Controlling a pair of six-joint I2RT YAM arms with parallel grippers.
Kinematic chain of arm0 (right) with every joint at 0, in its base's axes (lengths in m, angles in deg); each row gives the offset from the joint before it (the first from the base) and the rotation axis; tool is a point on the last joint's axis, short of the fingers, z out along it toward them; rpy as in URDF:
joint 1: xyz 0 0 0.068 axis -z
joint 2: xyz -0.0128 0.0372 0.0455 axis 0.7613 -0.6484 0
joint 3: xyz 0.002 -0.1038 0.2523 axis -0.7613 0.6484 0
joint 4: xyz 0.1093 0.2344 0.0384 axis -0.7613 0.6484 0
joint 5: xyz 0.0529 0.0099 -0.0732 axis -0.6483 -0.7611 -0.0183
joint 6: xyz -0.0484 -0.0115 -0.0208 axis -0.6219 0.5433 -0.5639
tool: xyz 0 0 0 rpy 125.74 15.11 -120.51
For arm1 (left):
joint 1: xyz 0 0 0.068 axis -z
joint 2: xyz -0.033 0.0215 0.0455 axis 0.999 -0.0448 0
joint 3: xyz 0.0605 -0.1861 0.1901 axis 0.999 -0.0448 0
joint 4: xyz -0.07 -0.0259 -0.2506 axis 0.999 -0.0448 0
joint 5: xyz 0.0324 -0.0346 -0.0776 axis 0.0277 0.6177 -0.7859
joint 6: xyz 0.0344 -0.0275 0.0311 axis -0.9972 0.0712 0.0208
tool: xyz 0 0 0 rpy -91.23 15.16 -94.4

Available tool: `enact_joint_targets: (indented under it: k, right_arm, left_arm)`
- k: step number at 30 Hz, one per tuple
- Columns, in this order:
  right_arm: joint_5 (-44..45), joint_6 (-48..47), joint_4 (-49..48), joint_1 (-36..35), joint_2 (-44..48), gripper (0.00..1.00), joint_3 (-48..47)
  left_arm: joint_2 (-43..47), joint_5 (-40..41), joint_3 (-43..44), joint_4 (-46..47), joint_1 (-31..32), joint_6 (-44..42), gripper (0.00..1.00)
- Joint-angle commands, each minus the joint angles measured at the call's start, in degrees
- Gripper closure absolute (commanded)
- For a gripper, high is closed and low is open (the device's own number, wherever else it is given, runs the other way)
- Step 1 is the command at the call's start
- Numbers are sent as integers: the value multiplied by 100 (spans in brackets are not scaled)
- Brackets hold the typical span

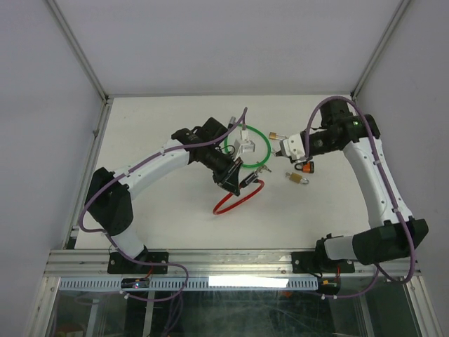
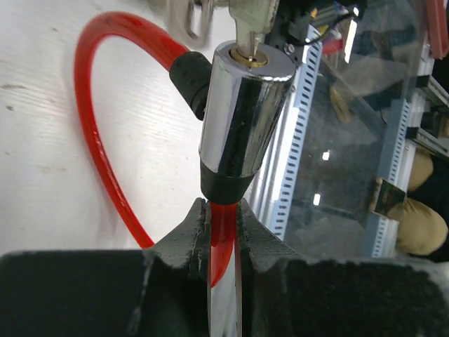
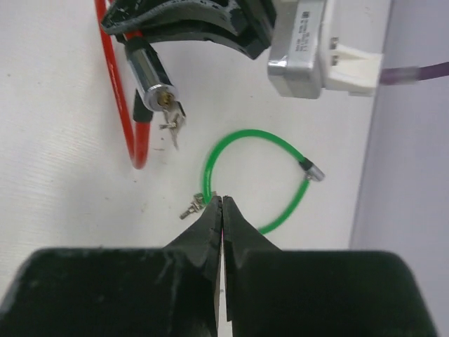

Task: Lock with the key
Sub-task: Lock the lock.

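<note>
Polished chrome lock barrel [image 2: 242, 116] — glossy red plastic-sheathed cable [image 2: 91, 140]

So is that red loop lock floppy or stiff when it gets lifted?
Probably springy rather than floppy: the red cable holds a round loop with the left tool pinching it. Its shiny metal barrel looks smooth, so likely slippery and the heavier end.

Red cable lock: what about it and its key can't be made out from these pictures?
- Left wrist view: the key in the chrome cylinder of the red cable lock is cut off by the top edge, so its turn is unreadable.
- Top view: that key is too small, tucked beside the left hand.
- Right wrist view: the shut right hand hides the near part of the green cable.
</note>
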Motion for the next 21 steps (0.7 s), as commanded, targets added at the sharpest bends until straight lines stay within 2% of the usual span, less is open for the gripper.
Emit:
enact_joint_targets:
  k: [1,6,9,12,15,17,21]
  right_arm:
    - [130,-161,-320,-21,567,100,-174]
    - [81,211,-412,-177,691,100,-139]
    - [-185,1173,-939,-141,722,100,-74]
    - [-522,2017,-1418,-139,695,73,271]
    - [-943,2729,-1874,-140,621,56,684]
    - [-1225,3108,-2082,-159,523,51,887]
    - [-1557,3524,-2091,-183,341,50,932]
  left_arm:
    - [190,-513,-145,-594,23,-375,100]
    - [192,-268,-109,-594,24,-315,100]
    - [245,-62,-122,-555,72,-230,100]
    - [291,-15,-122,-522,134,-222,100]
    - [322,28,-139,-503,172,-211,100]
    - [332,42,-149,-490,180,-202,100]
    - [332,99,-155,-492,203,-200,100]
